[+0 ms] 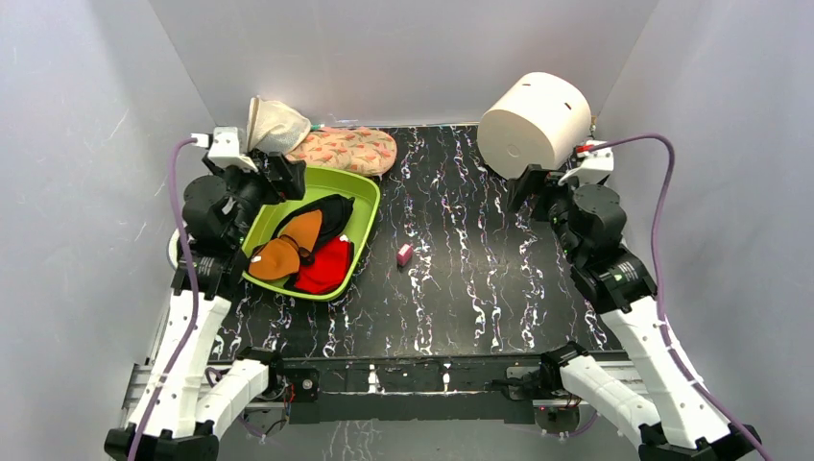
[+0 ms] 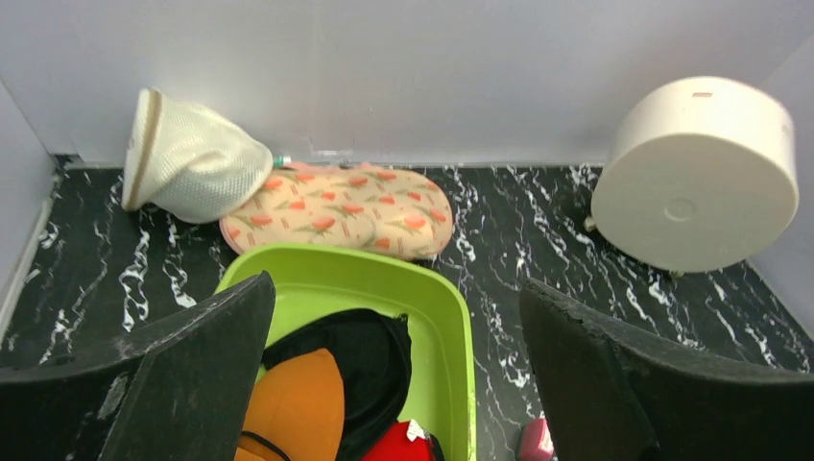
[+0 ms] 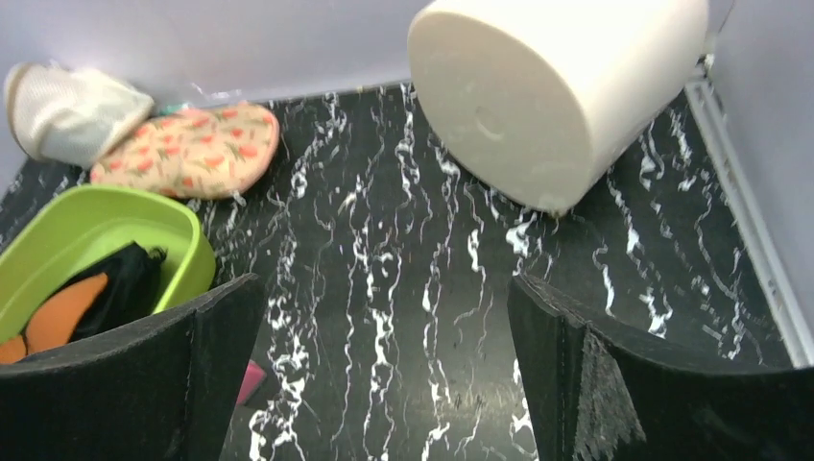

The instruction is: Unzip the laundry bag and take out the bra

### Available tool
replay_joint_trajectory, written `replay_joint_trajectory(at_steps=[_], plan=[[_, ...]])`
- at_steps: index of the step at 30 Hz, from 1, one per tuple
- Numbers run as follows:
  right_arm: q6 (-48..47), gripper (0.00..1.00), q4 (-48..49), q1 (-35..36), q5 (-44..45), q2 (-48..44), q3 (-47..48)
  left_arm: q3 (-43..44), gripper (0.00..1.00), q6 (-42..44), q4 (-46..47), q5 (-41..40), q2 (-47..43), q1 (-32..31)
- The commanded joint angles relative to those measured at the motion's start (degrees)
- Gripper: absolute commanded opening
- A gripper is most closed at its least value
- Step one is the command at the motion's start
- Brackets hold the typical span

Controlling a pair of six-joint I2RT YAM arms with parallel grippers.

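Top external view, contents: table (image 1: 461, 288), black marble-look top with white veining. Laundry bag (image 1: 176, 248): only a pale curved sliver shows at the table's left edge, beside and largely hidden by the left arm; its mesh, zip, long axis and facing cannot be told. Tub (image 1: 365, 206): lime-green, smooth plastic, rounded rectangle, left of centre, its long axis running from near left to far right. In the tub: orange cups (image 1: 278, 257), moulded and smooth, at the near end; black fabric (image 1: 331, 213) toward the far end; red fabric (image 1: 326, 269) on the near right. Mesh pouch (image 1: 278, 125): cream, cone-shaped, banded rim, lying on its side at the far left. Floral pad (image 1: 350, 149): flat oval, peach with a red flower print, touching the pouch on its right. Cylinder (image 1: 533, 120): large, white, matte, tipped on its side at the far right, one round face toward the near left. Pink block (image 1: 404, 254): small, mid-table, right of the tub. Left gripper (image 2: 394, 288): jaws spread wide, nothing held, over the tub's far end. Right gripper (image 3: 384, 283): jaws spread wide, nothing held, above bare table near the cylinder.
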Motion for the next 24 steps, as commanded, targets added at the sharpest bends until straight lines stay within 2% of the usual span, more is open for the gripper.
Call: replay_joint_trajectory(at_steps=[1,8,15,21,24], plan=[[3.7,0.98,2.1,2.0,2.5,1.2,-2.7,-3.5,0.98,-0.4,4.3,1.3,1.9,-1.3],[9.1,0.98,5.0,4.7,1.2,6.2,-6.4,-9.1,0.98,-0.9,8.3,2.9,5.7,-3.2],[13.6,0.98,16.0,6.3,-6.5,13.7,-9.0,-11.8,0.98,-1.7,11.1,4.6,8.5,-6.1],[18.2,0.98,27.1,7.0,-9.1,25.6,-7.2,-11.8,0.98,-2.4,12.5,7.5,10.3,-8.2],[23.4,0.98,33.0,7.2,-10.2,33.6,-5.1,-11.1,0.98,-2.7,12.6,9.1,11.0,-8.6]])
